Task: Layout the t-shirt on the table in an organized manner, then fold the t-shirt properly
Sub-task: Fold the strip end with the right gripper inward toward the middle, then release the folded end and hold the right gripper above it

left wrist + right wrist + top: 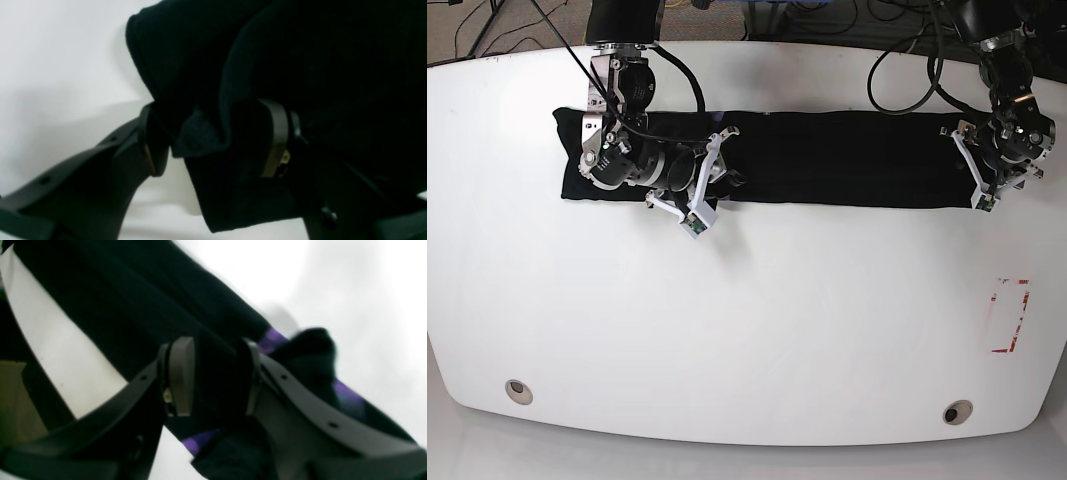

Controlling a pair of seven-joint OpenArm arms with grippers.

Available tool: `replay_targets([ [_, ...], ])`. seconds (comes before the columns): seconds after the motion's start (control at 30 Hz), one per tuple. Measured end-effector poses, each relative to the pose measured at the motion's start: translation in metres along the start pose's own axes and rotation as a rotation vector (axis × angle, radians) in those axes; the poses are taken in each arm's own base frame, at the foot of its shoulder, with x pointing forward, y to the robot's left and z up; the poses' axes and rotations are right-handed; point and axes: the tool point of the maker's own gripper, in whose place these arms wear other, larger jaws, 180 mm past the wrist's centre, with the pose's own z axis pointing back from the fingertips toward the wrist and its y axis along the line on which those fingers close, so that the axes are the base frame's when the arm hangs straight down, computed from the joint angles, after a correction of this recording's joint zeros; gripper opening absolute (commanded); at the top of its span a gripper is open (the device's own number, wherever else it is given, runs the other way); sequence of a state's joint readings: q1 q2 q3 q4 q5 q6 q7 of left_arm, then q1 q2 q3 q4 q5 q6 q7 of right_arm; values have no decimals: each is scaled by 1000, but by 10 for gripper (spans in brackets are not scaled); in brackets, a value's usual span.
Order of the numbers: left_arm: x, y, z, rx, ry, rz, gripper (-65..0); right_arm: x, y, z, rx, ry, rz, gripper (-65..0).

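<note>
A black t-shirt [827,158] lies as a long, narrow band across the far part of the white table [747,320], already folded lengthwise. The red mark [1009,316] sits near the table's edge, well on the near side of the band's end, below the left gripper.

The left gripper [980,175] is part open above that end of the shirt; in its wrist view the cloth [206,133] is in view past the jaws. The right gripper [709,178] is clamped on the shirt's near edge towards the other end, beside the purple neck patch [272,340].

This looks like the folding stage. The next move probably calls for lifting the gripped end and carrying it over the band while keeping the edges aligned.
</note>
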State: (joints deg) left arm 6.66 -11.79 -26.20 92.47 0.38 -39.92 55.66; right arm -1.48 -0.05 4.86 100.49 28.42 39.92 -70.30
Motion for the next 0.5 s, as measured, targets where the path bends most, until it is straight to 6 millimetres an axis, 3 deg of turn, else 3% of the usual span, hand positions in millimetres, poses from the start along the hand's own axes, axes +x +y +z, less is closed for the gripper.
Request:
replay_targets([
  [0.37,2,3,4,13,-13,7,-292,23,-18,48,-140,-40,147,-453],
  [0.5,4,11,10,31,-34,35,-292,9,-27,57,-172,-20,116,-453],
])
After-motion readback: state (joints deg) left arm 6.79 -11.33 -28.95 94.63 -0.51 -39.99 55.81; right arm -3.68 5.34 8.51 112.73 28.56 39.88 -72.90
